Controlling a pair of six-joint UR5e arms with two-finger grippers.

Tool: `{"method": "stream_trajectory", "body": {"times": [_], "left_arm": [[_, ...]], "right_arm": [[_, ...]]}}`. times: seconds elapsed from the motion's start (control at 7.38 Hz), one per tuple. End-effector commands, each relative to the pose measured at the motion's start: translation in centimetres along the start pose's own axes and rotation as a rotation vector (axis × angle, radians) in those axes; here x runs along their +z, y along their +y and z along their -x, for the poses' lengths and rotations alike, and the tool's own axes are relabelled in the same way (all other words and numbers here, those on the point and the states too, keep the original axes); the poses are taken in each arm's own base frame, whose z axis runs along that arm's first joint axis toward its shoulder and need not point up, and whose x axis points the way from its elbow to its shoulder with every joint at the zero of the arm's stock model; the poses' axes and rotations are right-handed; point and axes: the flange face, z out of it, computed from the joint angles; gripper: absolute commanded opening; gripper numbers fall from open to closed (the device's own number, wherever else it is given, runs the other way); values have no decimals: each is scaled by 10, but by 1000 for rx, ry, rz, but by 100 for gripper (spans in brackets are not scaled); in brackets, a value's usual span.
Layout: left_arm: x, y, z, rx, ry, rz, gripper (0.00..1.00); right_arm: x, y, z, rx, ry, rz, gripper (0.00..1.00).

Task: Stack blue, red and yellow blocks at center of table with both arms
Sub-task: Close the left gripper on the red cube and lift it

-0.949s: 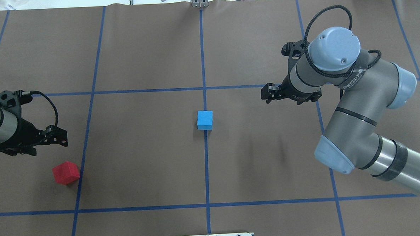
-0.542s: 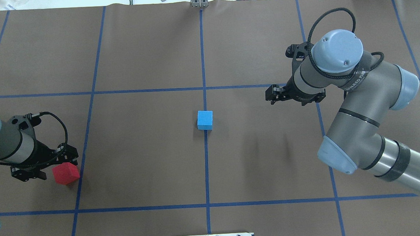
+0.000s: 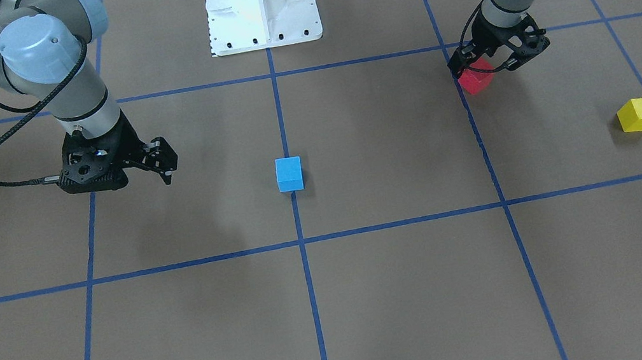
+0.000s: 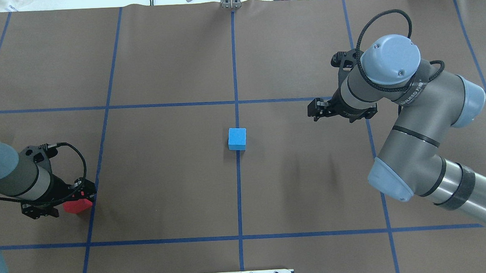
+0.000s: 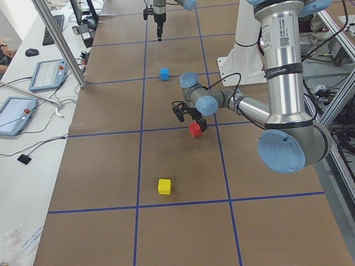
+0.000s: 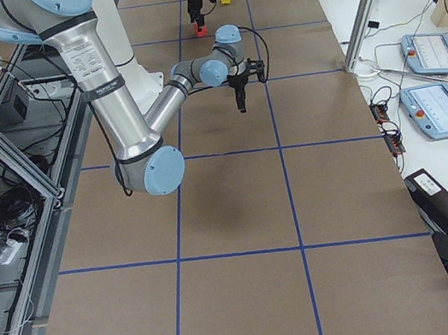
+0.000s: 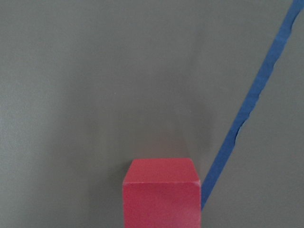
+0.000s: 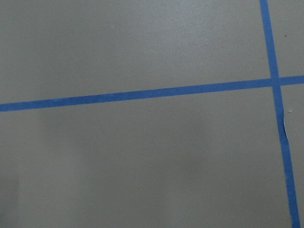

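The left gripper (image 3: 482,67) hangs low over the table (image 3: 378,299) with its fingers spread apart and nothing clamped between them. The red block (image 3: 475,82) sits right beneath it, in the gap between the fingers, resting on the table just beside a blue tape line (image 3: 476,129). From the wrist camera the block fills the bottom centre of the picture with one face square on, so the fingers look lined up with its flat sides rather than its corners. It is a cube, so no side is longer than another. What the coming move seems to call for is a short drop straight down and a squeeze.

Outward from this gripper, the blue block (image 3: 289,174) lies well off toward the robot's right, alone on a tape line at the table's middle. The yellow block (image 3: 639,114) lies on the other side, further to the robot's left and further from its base. The left arm is plainly the nearer one to it.

The right gripper (image 3: 164,163) hovers on the far side of the blue block, apart from it. It holds nothing, and its fingers look wide apart.
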Motion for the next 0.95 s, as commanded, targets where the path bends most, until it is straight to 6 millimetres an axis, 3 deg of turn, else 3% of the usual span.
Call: {"method": "stream_trajectory", "body": {"times": [0.0, 0.27, 0.41, 0.54, 0.68, 0.81], "left_arm": [[12, -4, 4, 0, -9, 3, 99], [21, -6, 7, -4, -25, 6, 85], [22, -5, 5, -2, -23, 8, 53], [19, -3, 1, -6, -15, 7, 2], [5, 4, -12, 13, 19, 14, 0], [-28, 17, -32, 43, 86, 11, 0]], "right_arm": [[1, 1, -3, 1, 3, 0, 100], [1, 1, -5, 3, 5, 1, 100], [3, 1, -6, 4, 7, 2, 100], [1, 1, -5, 2, 5, 1, 100], [-1, 1, -5, 3, 2, -1, 100], [-5, -4, -11, 11, 0, -7, 100]]}}
